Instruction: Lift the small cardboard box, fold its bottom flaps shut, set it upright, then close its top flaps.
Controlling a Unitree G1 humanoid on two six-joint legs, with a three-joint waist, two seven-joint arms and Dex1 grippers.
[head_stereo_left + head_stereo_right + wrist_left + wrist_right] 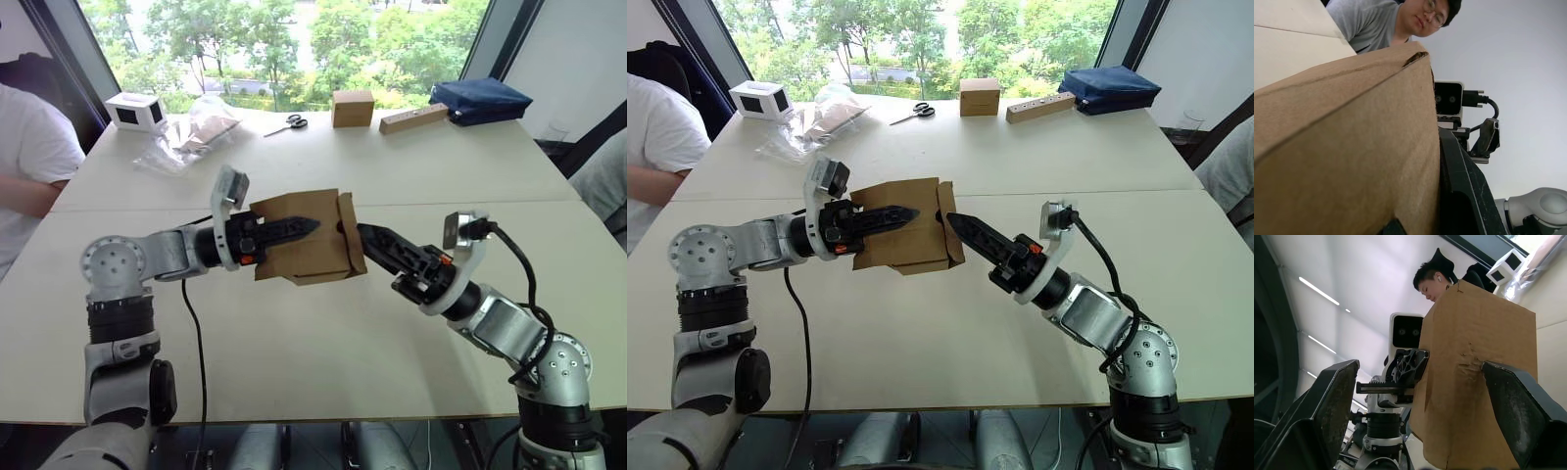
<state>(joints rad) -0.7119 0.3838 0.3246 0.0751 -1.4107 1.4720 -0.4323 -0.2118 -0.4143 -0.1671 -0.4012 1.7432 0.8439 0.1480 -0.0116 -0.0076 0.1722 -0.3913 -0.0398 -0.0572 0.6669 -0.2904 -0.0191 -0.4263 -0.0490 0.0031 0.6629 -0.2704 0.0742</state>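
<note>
The small cardboard box [304, 253] hangs in the air above the middle of the white table [323, 362], lying on its side with an end flap facing right. My left gripper [310, 227] comes in from the left and is shut on the box, one black finger lying across its top face. In the left wrist view the brown box [1352, 161] sits right against my finger [1464, 196]. My right gripper [370, 241] reaches in from the right, open, its tips at the box's right end flap. Its wide-spread fingers [1332, 401] frame the box [1484, 377] in the right wrist view.
Along the far edge stand a white box with black panels [135, 110], a crumpled plastic bag [196, 132], scissors [287, 123], a tan cube carton [353, 108], a wooden block [413, 118] and a dark blue bag [480, 101]. A person [29, 166] sits at the left.
</note>
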